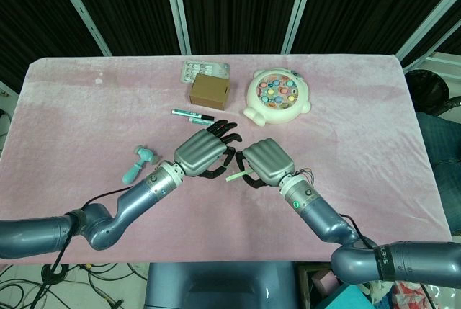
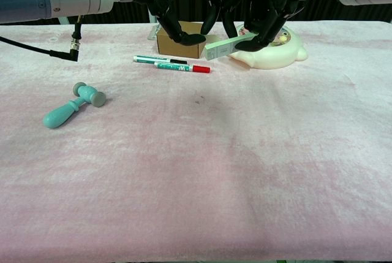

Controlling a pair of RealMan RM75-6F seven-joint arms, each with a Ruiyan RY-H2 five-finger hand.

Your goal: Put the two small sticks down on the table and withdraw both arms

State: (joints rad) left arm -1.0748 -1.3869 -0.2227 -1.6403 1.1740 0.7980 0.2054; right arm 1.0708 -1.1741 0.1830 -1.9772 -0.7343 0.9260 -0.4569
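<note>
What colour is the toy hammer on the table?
Teal handle, grey-teal head; the toy hammer shows best in the chest view.

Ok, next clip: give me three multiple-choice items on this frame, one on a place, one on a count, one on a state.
1. Where does the teal plastic toy hammer lie?
A) on a cardboard box
B) on the pink cloth, left of the marker pens
C) in the left hand

2. How many marker pens lie on the cloth?
A) one
B) two
C) four

3. What state is the pale green flat stick in?
A) held by the right hand
B) lying beside the hammer
C) standing in a box

Answers:
1 B, the hammer rests on the cloth left of the pens.
2 B, two pens lie side by side.
3 A, the right hand's fingers grip the stick.
</note>
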